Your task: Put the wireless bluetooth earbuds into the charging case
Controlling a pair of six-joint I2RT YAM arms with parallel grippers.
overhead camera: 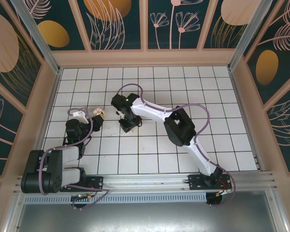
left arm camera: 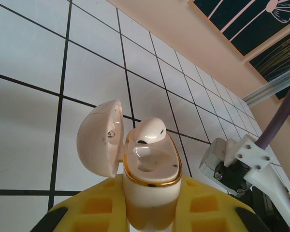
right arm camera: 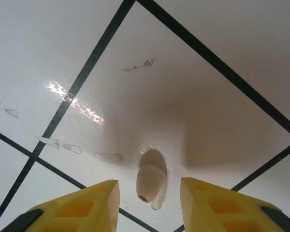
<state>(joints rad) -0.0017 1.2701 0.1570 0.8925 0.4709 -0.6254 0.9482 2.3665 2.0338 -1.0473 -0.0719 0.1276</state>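
Note:
My left gripper [left arm camera: 151, 205] is shut on the white, gold-rimmed charging case [left arm camera: 152, 186], held upright between its yellow fingers [left arm camera: 94, 205]. The case's lid [left arm camera: 100, 140] is swung open to the left. One white earbud [left arm camera: 150, 130] sits in the far socket, and the near socket is empty. From above, this gripper [overhead camera: 97, 116] is at the left of the tiled floor. My right gripper [overhead camera: 128, 126] points down at mid-floor. In its wrist view, the right gripper [right arm camera: 149, 187] stands open, its fingers on either side of the other earbud [right arm camera: 151, 179], which lies on a tile with a gap to each finger.
The white tiled floor [overhead camera: 183, 87] is fenced by peach walls [overhead camera: 145, 57] on three sides. Part of the right arm's wrist [left arm camera: 234, 164] shows close on the case's right. Small scuffs and a glare patch [right arm camera: 75, 102] mark the tile beyond the earbud.

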